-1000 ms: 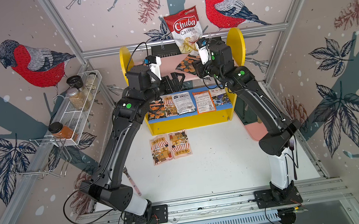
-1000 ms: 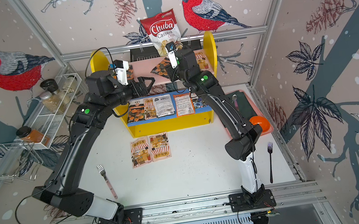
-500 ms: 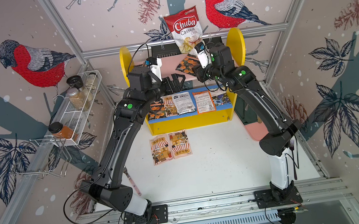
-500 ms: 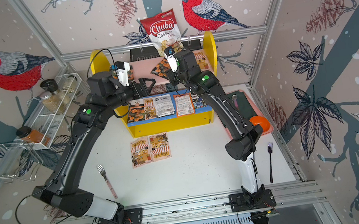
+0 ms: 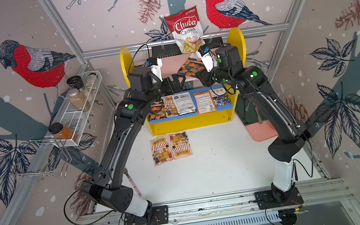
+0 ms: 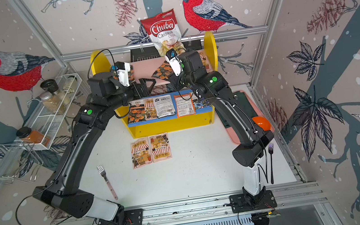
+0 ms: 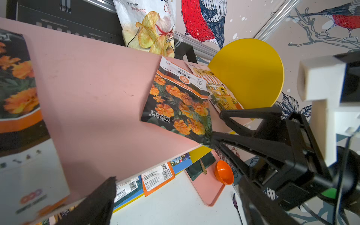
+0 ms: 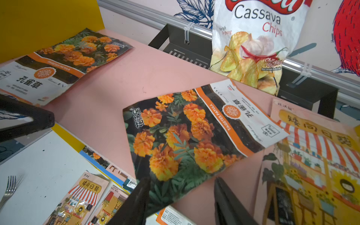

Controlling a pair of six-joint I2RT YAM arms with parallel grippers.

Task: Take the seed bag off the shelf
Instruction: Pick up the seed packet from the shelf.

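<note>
The right gripper sits at the front edge of the pink board on the shelf. Its jaws are half apart, straddling the near corner of the marigold seed bag. The bag lies askew on that board, overhanging its edge. The left gripper hovers close by, spread wide, holding nothing. A chips bag stands behind.

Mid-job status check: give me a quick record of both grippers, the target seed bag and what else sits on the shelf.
target: marigold seed bag, askew on the pink upper board of the shelf, one corner at the front edge
right gripper: open, jaws astride that corner, not closed on it
left gripper: open, empty, near the board's front edge
also on upper board: second marigold bag, sunflower bag
on table: two bags before the shelf
</note>
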